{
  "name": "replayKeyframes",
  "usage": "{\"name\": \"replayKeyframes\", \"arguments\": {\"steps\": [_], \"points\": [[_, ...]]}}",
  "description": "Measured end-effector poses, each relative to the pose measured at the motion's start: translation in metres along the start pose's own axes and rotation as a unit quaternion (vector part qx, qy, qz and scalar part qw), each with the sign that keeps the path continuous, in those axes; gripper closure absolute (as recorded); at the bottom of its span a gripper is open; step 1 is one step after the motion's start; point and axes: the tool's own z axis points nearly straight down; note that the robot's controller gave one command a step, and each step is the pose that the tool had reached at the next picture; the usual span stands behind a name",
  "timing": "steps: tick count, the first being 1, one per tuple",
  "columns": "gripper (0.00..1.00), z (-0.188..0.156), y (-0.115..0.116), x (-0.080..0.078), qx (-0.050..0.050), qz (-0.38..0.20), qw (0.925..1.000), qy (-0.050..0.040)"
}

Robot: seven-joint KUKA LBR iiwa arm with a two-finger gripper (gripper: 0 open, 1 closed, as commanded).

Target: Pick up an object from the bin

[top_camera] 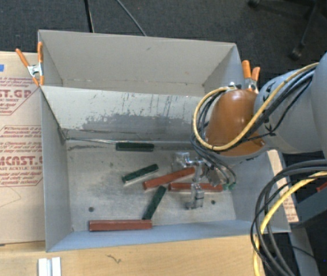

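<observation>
As the arm comes in from the right under its orange wrist cover (232, 122), the gripper (196, 201) sits low in the right half of the grey bin (94, 183), and it's planted right on a short red-brown stick (181, 186) that lies flat across the floor. From this angle I can't tell whether it is open or closed, or whether it has hold of anything. Just to the left, a longer red-brown stick (162, 181) lies tilted, its right end close by the gripper. Further left is a dark green stick (140, 173) with a pale edge, and another green stick (154, 202) slants below it. A third green stick (135, 147) lies along the back wall, well apart, and a long red-brown stick (120, 225) lies along the front wall.
</observation>
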Motion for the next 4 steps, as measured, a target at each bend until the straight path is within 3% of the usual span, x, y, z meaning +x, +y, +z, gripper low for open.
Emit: {"name": "replayKeyframes", "arguments": {"steps": [1, 2, 3, 4], "points": [[1.00, -0.004, 0.001, -0.003, 0.000, 0.000, 1.0000, -0.0042], [1.00, -0.036, 0.071, -0.001, -0.002, -0.012, 0.9999, -0.0043], [1.00, -0.213, 0.095, 0.008, 0.000, -0.006, 1.0000, -0.0074], [1.00, -0.203, 0.142, -0.017, -0.001, -0.001, 1.0000, -0.0044]]}}
